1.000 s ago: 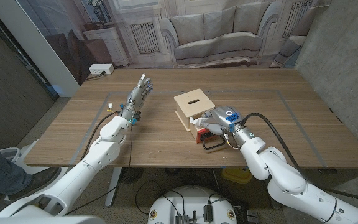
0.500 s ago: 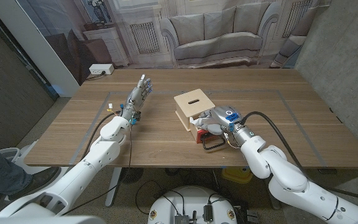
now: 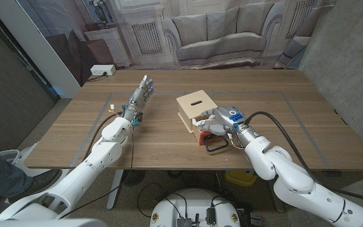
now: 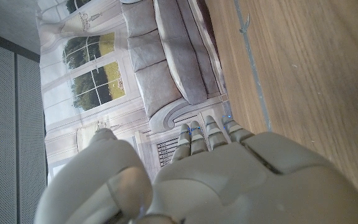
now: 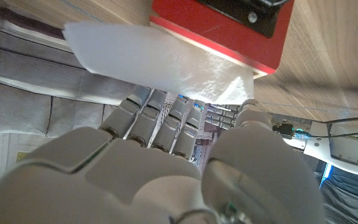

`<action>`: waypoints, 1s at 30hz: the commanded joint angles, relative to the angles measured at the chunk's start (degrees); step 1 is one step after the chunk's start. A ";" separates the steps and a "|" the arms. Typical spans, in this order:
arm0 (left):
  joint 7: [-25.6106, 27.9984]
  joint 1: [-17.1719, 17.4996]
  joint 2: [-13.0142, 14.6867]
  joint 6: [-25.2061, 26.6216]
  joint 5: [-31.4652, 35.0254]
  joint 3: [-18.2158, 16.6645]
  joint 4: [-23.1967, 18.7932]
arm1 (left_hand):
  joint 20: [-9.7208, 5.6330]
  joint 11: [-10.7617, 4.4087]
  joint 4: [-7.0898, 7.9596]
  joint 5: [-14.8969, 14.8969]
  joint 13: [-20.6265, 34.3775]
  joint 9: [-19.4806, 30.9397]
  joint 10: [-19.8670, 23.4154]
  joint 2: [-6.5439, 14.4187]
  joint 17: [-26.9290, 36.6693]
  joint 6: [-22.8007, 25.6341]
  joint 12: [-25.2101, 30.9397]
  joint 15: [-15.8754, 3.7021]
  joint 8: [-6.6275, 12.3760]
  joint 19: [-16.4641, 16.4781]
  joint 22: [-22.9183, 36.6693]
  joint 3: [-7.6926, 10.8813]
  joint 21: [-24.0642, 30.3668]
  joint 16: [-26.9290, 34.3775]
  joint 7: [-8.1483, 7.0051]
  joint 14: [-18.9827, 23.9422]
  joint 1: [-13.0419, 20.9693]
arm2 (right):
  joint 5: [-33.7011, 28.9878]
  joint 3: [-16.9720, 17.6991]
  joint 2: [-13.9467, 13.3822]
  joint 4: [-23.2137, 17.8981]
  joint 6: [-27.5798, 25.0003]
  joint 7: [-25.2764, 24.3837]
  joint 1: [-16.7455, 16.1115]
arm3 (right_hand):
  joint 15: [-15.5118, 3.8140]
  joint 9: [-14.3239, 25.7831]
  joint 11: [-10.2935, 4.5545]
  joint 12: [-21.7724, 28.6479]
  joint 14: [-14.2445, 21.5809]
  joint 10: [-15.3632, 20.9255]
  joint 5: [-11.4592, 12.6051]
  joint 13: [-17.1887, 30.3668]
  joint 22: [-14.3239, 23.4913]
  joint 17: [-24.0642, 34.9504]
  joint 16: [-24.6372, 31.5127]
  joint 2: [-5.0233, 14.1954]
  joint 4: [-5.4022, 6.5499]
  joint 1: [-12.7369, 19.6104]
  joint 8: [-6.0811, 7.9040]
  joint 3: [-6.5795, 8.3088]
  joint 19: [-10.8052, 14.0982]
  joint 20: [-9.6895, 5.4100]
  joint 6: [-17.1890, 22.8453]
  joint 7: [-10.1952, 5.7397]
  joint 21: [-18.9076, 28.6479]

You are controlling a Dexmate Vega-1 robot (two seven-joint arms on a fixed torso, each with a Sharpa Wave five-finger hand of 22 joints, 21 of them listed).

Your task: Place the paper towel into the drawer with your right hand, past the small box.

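Right wrist view gives us the paper towel [image 5: 166, 59] pinched in the right robot hand [image 5: 166, 168], its white sheet lying against the red drawer [image 5: 229, 25]. In the head view we see that robot hand [image 3: 214, 122] at the drawer [image 3: 201, 135] below the small box [image 3: 196, 108]. The left robot hand [image 3: 141, 94] hangs empty above the bench [image 3: 169, 145], fingers extended.

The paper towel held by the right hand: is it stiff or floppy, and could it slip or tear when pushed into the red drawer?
The paper towel is probably floppy: its thin white sheet drapes unevenly over the red drawer. It looks light, so the right hand likely needs little force. It may crumple or catch on the drawer's edge rather than slide in.
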 commanded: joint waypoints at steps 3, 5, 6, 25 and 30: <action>0.20 0.16 0.21 0.41 -0.05 -0.11 -0.34 | -0.04 0.10 -0.04 -0.19 0.11 0.21 0.33 0.04 0.23 0.43 0.00 0.08 0.01 -0.40 0.12 -0.36 -0.08 -0.08 0.18 0.14 0.31 | 0.37 0.77 -0.45 -1.10 0.96 -0.82 -0.55 | -5.73 0.13 0.01 -0.04 -0.62 -0.59 0.66 0.29 0.05 0.09 -0.01 -0.16 0.27 -0.56 0.14 -0.47 -0.21 -4.01 -0.39 -0.08 -0.34; 0.27 0.19 0.31 0.56 -0.02 -0.11 -0.49 | -0.06 0.16 -0.04 -0.19 0.11 0.21 0.33 0.05 0.22 0.43 0.00 0.06 0.00 -0.41 0.12 -0.37 -0.08 -0.08 0.14 0.15 0.33 | 0.63 0.97 -0.43 -1.23 1.25 -1.04 -0.55 | -5.83 0.13 -0.02 0.01 -0.61 -0.62 0.74 0.30 0.05 0.10 0.04 -0.10 0.35 -0.71 0.22 -0.51 -0.19 -3.98 -0.36 -0.06 -0.36; 0.27 0.18 0.33 0.59 -0.03 -0.11 -0.51 | -0.04 0.20 -0.05 -0.19 0.11 0.21 0.32 0.05 0.22 0.45 0.00 0.04 0.01 -0.41 0.12 -0.37 -0.08 -0.08 0.16 0.13 0.34 | 0.72 1.06 -0.41 -1.25 1.41 -1.24 -0.55 | -5.83 0.13 -0.02 0.04 -0.61 -0.60 0.76 0.30 0.05 0.10 0.06 -0.09 0.38 -0.75 0.19 -0.52 -0.18 -3.98 -0.47 -0.09 -0.37; -0.98 -1.00 -0.10 0.38 -0.32 0.00 1.41 | -0.05 0.11 -0.11 -0.20 0.11 0.21 0.36 0.13 0.23 0.36 0.02 0.06 -0.03 -0.45 0.11 -0.50 -0.09 -0.06 0.12 0.19 0.49 | 2.87 2.49 0.97 -1.11 3.64 -5.66 -0.55 | -5.35 0.16 0.28 0.08 -1.54 -1.63 1.30 0.31 0.02 0.13 0.07 0.24 0.79 -1.52 0.31 -0.76 -0.48 -3.58 -1.50 0.15 -0.73; -1.36 -1.26 -0.11 0.34 -0.45 -0.04 1.82 | -0.10 0.26 -0.12 -0.20 0.11 0.21 0.32 0.15 0.23 0.37 0.00 0.04 -0.03 -0.44 0.11 -0.53 -0.08 -0.08 0.07 0.13 0.53 | 2.48 2.44 1.25 -1.47 3.64 -5.85 -0.43 | -5.33 0.16 0.24 0.14 -1.57 -1.68 1.39 0.31 0.01 0.12 0.12 0.29 0.84 -1.61 0.40 -0.79 -0.50 -3.54 -1.50 0.13 -0.78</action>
